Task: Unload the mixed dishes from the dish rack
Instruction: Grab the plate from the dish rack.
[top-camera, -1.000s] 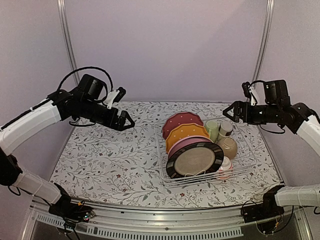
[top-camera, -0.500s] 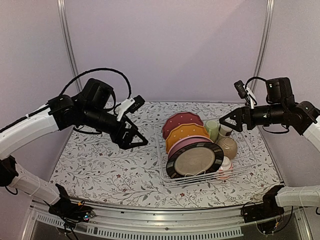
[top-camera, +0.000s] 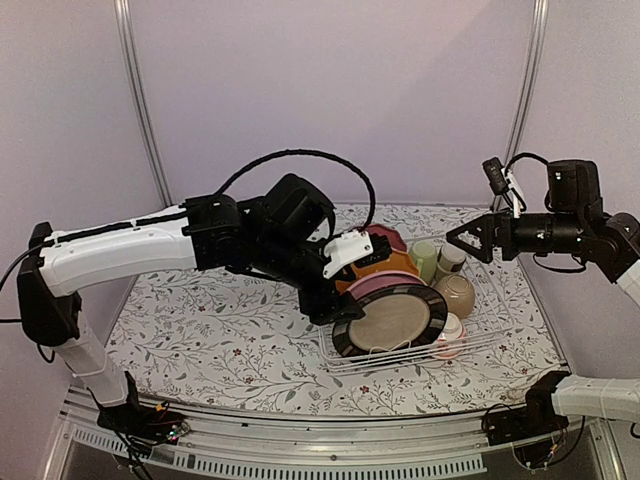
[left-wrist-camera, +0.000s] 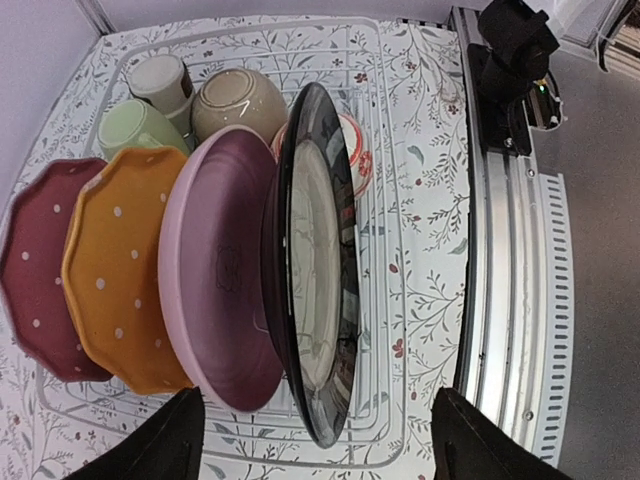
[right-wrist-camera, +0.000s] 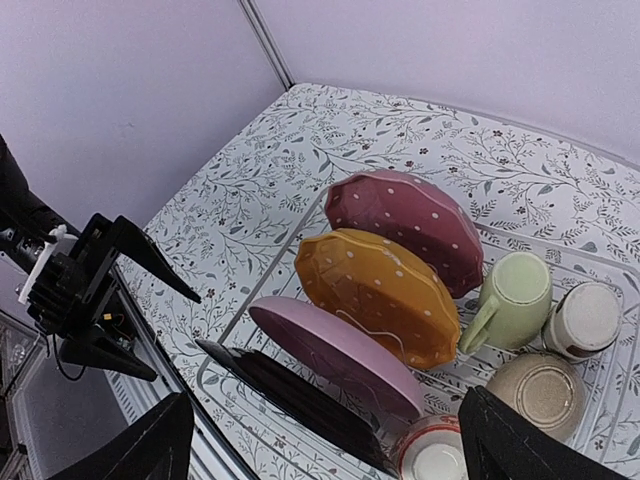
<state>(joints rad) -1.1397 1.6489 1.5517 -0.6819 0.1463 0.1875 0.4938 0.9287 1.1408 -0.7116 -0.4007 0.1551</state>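
The white wire dish rack holds four upright plates: maroon dotted, orange, pink and dark-rimmed beige. To the right of them are the pale green cup, grey-white cup, tan bowl and white-and-red bowl. My left gripper is open at the rack's left side; in its wrist view the fingers stand wide either side of the dark-rimmed plate, not touching it. My right gripper is open and empty above the rack's right end.
The rack sits on the floral tablecloth, right of centre. A metal rail runs along the table's near edge close to the rack. Purple walls enclose the back and sides. The left arm's cable arches above it.
My left arm has swung right and down from over the open tablecloth to the rack's left side by the dark-rimmed plate. My right gripper has shifted only slightly.
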